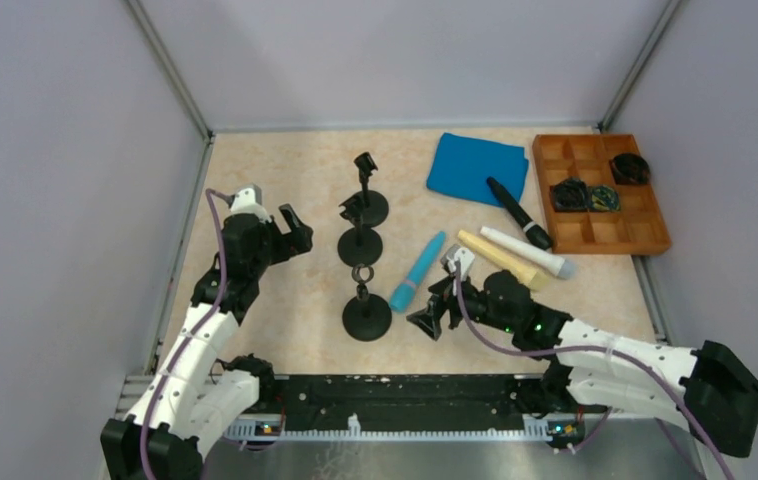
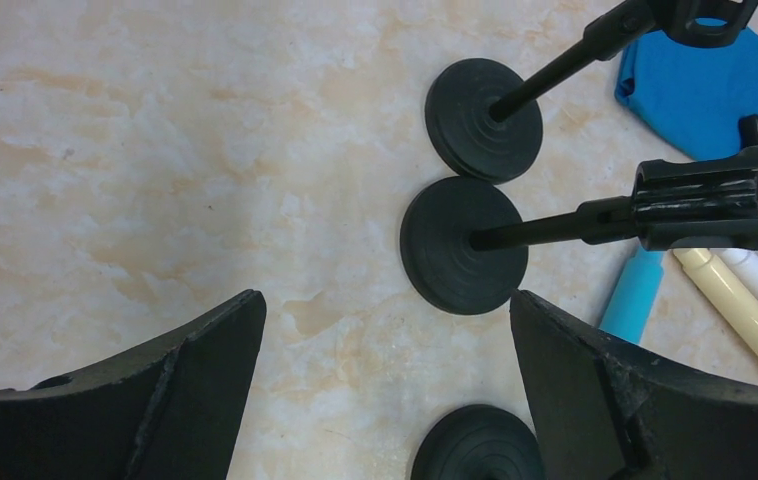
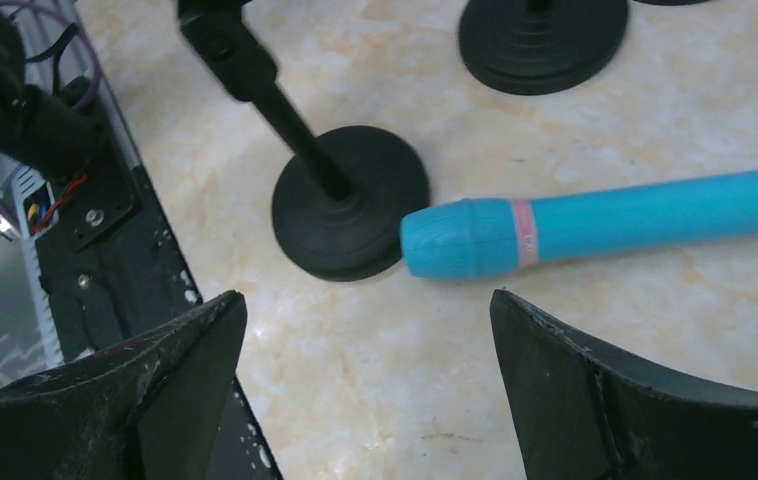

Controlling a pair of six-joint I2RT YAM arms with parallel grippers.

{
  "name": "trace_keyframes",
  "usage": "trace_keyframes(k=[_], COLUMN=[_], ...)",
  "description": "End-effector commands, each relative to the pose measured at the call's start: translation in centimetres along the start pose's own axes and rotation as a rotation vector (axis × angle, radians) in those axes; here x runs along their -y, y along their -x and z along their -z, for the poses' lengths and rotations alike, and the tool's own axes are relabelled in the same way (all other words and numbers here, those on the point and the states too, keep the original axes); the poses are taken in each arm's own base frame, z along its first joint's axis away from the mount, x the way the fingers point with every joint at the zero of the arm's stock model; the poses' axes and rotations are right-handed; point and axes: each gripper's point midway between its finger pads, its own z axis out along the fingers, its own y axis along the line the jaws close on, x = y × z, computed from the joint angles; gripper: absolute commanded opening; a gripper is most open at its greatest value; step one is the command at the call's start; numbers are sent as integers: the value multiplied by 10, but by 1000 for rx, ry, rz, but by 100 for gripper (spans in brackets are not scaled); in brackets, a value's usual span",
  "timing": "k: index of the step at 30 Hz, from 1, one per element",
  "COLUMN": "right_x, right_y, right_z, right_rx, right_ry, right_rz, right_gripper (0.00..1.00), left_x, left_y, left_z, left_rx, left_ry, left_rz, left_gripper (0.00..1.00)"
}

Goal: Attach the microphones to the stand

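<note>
Left arm (image 1: 195, 330): jaws wide, empty, over marbled bench (image 1: 275, 165), left of stands.
Black round-based microphone stands (image 1: 363, 250): row at mid-bench.
Light blue tapered plastic microphone (image 1: 417, 272): flat, axis diagonal, head nearest front base.
Right arm (image 1: 605, 350): jaws wide, empty, facing that head; nearer.

Stands (image 1: 360, 247) line up from 12 to 6 at centre. Microphones (image 1: 500, 258) lie at their 3 o'clock; cloth (image 1: 475, 165) at 1, tray (image 1: 610, 248) beyond at 2.
</note>
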Motion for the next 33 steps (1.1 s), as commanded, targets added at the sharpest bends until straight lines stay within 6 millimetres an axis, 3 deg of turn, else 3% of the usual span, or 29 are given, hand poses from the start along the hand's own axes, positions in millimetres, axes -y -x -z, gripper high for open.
trace_keyframes(k=[1, 10, 19, 33], right_x=[-39, -45, -89, -90], right_y=[44, 60, 71, 61], right_z=[1, -29, -57, -99], right_rx=[294, 423, 484, 441], right_ry=[110, -1, 78, 37], right_rz=[133, 123, 116, 84], right_gripper=[91, 84, 80, 66], left_x=[16, 23, 19, 47], left_y=[14, 10, 9, -5], left_z=[3, 3, 7, 14], left_rx=[60, 55, 59, 5], left_ry=[-88, -128, -115, -294], left_rz=[-3, 18, 6, -6], left_gripper=[99, 98, 98, 99])
